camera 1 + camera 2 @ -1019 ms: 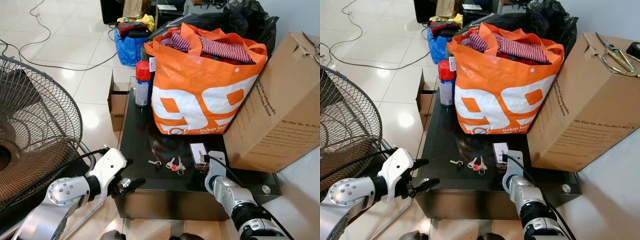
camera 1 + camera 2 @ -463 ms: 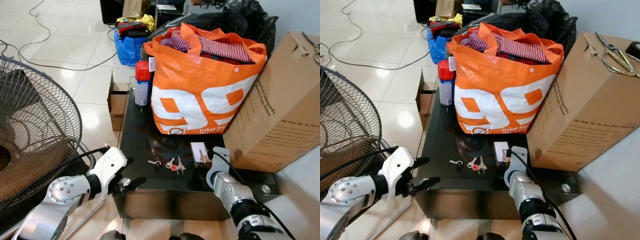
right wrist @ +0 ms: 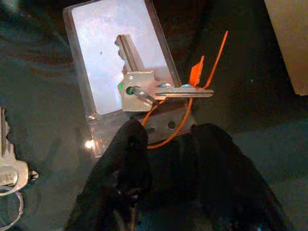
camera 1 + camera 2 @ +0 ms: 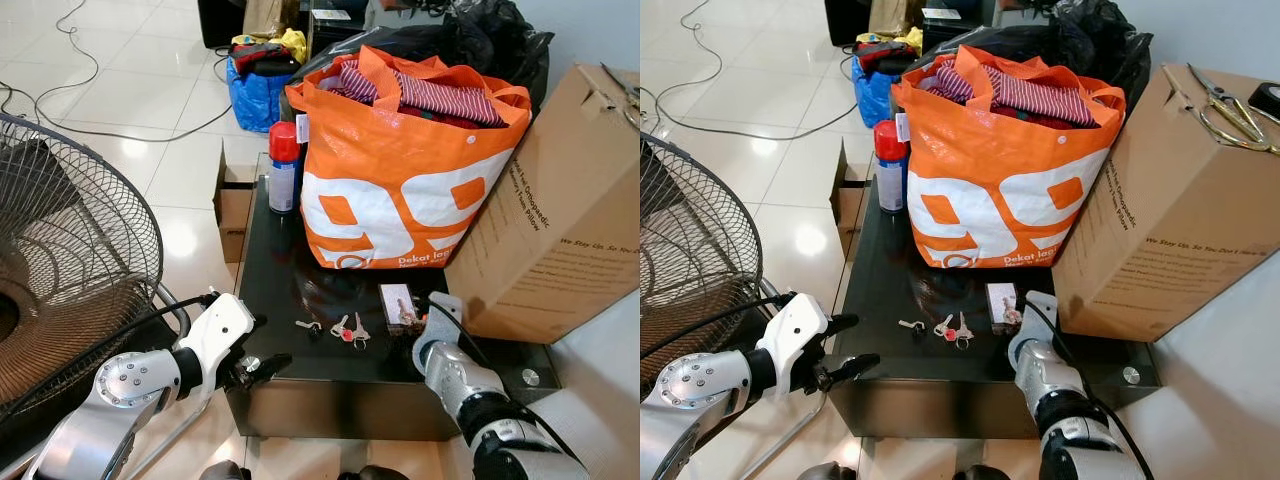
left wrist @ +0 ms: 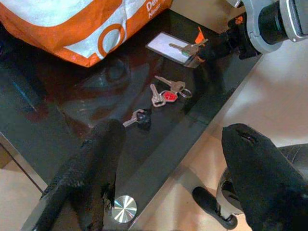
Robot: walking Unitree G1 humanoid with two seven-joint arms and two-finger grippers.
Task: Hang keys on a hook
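A pair of keys with an orange tag [image 3: 159,89] lies on a small clear plate [image 3: 110,43] on the black glass table [image 4: 270,270]. My right gripper [image 3: 168,132] sits at the plate's near edge, open, with the orange tag's loop running between its fingers. Left of the plate lie a key bunch with a red fob [image 4: 348,330] and a single black-headed key [image 4: 309,325]. At the table's front left corner my left gripper [image 4: 262,345] hovers open, holding nothing.
A full orange shopping bag [image 4: 400,180] and a red-capped spray can [image 4: 285,165] stand at the table's back. A big cardboard box [image 4: 560,220] with scissors [image 4: 1225,105] on top leans at the right. A floor fan [image 4: 70,270] stands left.
My right gripper has crept forward and a little right, up to the plate with the tagged keys. The left arm and the loose keys have stayed put.
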